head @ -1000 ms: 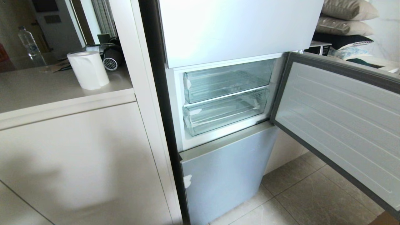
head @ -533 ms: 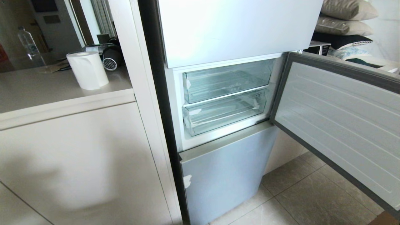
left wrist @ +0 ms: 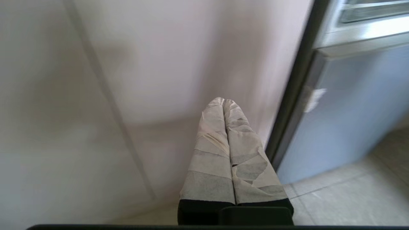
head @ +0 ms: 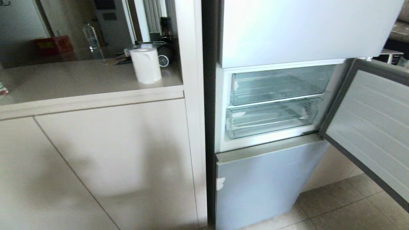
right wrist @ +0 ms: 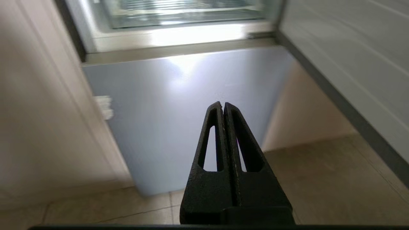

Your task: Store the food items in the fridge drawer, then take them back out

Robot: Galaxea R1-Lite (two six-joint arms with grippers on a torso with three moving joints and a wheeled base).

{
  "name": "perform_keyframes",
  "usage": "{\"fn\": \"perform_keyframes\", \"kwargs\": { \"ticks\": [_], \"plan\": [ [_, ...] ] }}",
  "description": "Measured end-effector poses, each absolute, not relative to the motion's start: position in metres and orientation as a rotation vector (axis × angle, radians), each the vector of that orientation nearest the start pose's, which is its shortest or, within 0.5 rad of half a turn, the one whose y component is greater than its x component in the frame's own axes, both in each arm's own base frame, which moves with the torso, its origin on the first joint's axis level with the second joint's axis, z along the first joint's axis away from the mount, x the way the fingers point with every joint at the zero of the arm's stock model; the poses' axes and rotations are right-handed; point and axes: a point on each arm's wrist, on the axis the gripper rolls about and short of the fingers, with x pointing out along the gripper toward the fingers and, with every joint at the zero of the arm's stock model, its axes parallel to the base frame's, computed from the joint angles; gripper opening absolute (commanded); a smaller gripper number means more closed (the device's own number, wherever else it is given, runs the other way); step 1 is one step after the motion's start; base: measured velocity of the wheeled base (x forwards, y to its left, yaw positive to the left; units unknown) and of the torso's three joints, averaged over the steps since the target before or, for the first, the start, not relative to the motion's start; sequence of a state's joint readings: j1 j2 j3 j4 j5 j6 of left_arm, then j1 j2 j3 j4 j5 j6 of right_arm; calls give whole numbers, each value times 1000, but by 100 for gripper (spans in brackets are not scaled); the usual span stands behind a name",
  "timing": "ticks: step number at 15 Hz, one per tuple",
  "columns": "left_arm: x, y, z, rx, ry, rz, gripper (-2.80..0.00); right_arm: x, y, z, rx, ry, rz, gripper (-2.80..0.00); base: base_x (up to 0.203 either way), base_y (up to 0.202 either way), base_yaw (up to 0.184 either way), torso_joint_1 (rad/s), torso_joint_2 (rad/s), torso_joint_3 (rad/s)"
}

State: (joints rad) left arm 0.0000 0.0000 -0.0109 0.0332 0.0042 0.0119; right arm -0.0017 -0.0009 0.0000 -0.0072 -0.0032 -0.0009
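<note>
On your left, a worktop (head: 80, 76) carries a paper roll (head: 146, 65); no food shows. Right, the fridge drawer (head: 271, 116) sits pushed in. Your left hand (left wrist: 223, 102) and right hand (right wrist: 222, 105) are pressed together, empty. I judge you first need the food.

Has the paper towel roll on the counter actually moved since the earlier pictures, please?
No. The paper towel roll keeps its place beside the counter edge; the camera turned, shifting everything rightward.

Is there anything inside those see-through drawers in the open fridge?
Both clear plastic drawers, upper and lower, show only ribbed floors; no red toy produce. Their back corners are too glary to tell.
</note>
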Motion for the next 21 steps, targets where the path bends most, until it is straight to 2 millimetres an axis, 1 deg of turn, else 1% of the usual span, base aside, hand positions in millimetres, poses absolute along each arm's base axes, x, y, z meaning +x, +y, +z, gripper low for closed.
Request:
{"fn": "perform_keyframes", "kwargs": {
  "ticks": [8,12,14,16,18,19,20,21],
  "plan": [
    [-24,0,75,12,23,4,-280,-23,0,76,-1,-8,-5,-280,1,-10,164,2,2,4],
    [-24,0,75,12,23,4,-280,-23,0,77,-39,-4,-5,-280,-1,-2,19,1,2,1],
    [-24,0,75,12,23,4,-280,-26,0,95,-26,-42,-2,-280,0,0,0,0,0,0],
    [-24,0,75,12,23,5,-280,-22,0,119,3,-22,15,-280,0,0,0,0,0,0],
    [-24,0,75,12,23,4,-280,-3,1,147,47,51,51,-280,0,0,0,0,0,0],
    [-24,0,75,12,23,4,-280,13,2,160,68,94,70,-280,0,0,0,0,0,0],
    [-24,0,75,12,23,4,-280,33,2,171,86,140,88,-280,0,0,0,0,0,0],
    [-24,0,75,12,23,4,-280,54,3,178,100,182,101,0,0,0,0,0,0,0]
  ]
}}
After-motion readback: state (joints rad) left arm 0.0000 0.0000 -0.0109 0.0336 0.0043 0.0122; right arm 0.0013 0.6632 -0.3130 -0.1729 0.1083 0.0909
